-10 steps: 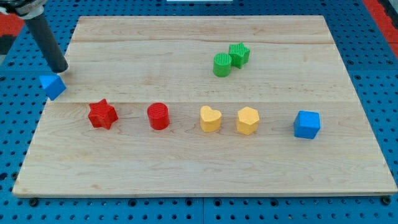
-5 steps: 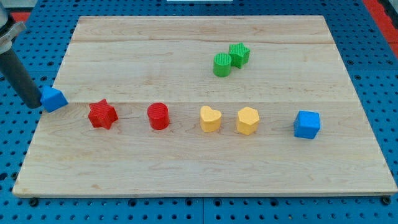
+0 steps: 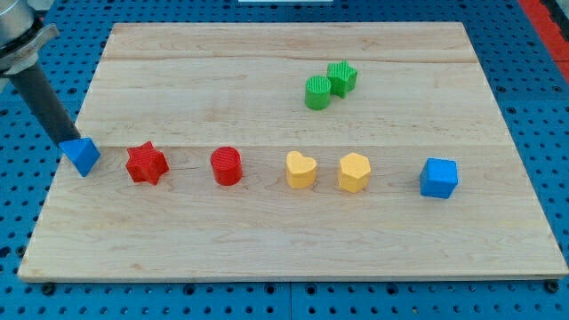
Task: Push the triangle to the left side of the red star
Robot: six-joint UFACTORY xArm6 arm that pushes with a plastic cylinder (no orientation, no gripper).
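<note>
A blue triangle block lies on the wooden board near its left edge, just left of the red star, with a small gap between them. My tip touches the triangle's upper left corner; the dark rod rises from there toward the view's top left.
In a row right of the star: a red cylinder, a yellow heart, a yellow hexagon, a blue cube. A green cylinder and green star touch near the top. The board's left edge is close.
My tip swung from above the triangle to its left, then to its upper left. The triangle slid down and slightly right, onto the board and closer to the red star.
</note>
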